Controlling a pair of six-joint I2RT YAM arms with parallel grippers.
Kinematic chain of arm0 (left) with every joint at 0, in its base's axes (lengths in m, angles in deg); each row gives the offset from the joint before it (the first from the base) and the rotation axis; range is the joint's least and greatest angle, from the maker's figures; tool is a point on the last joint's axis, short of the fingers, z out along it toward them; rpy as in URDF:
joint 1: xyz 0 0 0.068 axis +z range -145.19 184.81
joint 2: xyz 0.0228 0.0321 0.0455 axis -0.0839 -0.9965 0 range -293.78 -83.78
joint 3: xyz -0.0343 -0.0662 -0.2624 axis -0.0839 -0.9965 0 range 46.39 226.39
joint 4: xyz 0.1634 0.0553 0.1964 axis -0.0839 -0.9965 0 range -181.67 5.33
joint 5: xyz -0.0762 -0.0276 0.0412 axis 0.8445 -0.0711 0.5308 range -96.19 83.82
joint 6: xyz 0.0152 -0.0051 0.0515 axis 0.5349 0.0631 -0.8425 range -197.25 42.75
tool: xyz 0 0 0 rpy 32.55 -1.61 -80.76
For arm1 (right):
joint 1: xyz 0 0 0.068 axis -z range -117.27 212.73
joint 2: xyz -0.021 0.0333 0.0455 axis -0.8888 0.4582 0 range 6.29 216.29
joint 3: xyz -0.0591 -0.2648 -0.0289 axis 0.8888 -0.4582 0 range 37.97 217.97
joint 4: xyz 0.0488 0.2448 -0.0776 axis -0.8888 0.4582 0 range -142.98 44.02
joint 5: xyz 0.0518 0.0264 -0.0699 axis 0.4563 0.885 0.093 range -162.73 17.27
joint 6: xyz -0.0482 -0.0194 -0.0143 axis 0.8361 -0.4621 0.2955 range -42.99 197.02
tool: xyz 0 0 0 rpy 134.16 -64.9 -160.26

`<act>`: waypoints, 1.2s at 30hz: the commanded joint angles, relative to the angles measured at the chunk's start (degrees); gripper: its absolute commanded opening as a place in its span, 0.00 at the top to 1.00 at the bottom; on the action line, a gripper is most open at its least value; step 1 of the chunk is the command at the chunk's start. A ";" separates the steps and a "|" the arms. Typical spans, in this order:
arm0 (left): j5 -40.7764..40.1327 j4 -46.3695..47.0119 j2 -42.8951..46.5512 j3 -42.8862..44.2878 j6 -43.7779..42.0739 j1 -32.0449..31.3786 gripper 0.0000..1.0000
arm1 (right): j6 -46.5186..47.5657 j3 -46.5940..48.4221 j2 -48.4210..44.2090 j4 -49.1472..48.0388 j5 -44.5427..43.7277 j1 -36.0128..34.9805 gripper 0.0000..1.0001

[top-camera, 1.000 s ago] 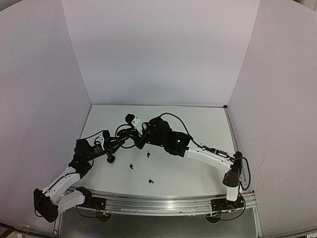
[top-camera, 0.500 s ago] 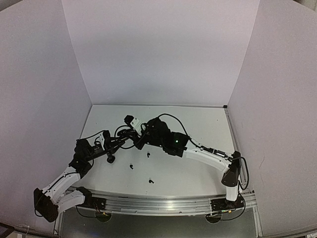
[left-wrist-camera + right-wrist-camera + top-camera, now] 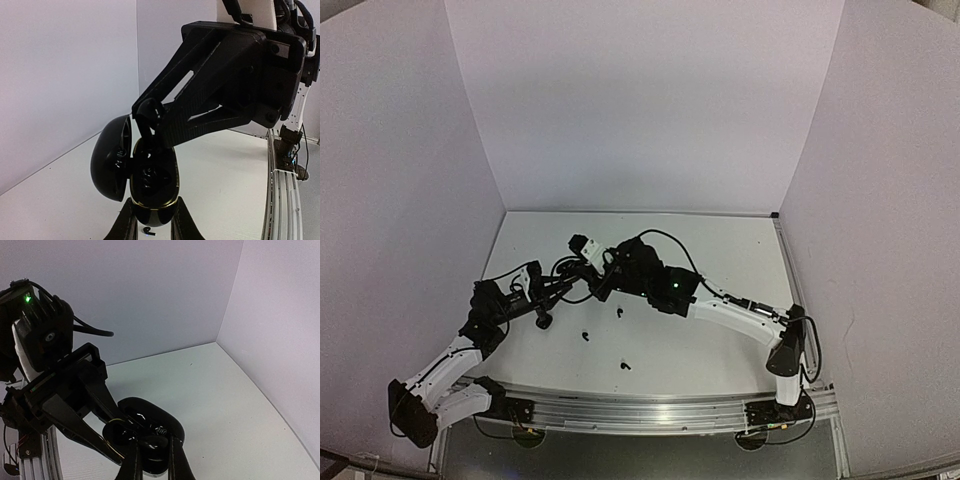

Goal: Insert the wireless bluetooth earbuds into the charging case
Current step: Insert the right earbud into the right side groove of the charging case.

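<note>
Nearest the arm bases, just past the rail (image 3: 640,405), three loose earbuds (image 3: 625,365) lie on the white worktop (image 3: 740,270). They are small dark specks, well apart from each other: one near the front, one left of centre, one further back close under the hands. They're too small in the top view to tell orientation.

Next back, left of centre, both arms meet. Left hand (image 3: 151,222) is clamped narrow on the lower end of the charging case (image 3: 152,187), one finger on each side. Case is black, pebble-shaped, roughly upright in the grip and held off the worktop. Its lid (image 3: 111,160) is hinged open, swung out to the left in the left wrist view.

Right hand (image 3: 152,460) reaches across from the right, fingers pinched nearly together on a black earbud (image 3: 147,112). That bud sits at the case's open mouth, stem pointing down into the cavity. Can't tell whether it's seated or even touching the socket.

Behind all that, the worktop runs to the plain back wall (image 3: 640,110)
</note>
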 commanded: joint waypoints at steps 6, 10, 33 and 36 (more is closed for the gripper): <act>-0.29 4.26 -0.18 0.29 0.98 -0.28 1.00 | 3.82 -0.97 0.79 -1.06 -1.38 -0.25 0.96; -0.10 4.24 -0.39 0.39 0.97 -0.29 1.00 | 3.70 -0.44 1.20 -0.71 -1.76 -0.48 0.90; -0.25 3.72 -1.07 1.23 0.91 -0.28 1.00 | 2.76 0.87 0.69 2.59 -4.60 -0.61 0.91; -0.28 3.82 -1.08 1.28 0.88 -0.28 1.00 | 2.23 0.68 0.54 2.59 -4.22 -0.64 0.90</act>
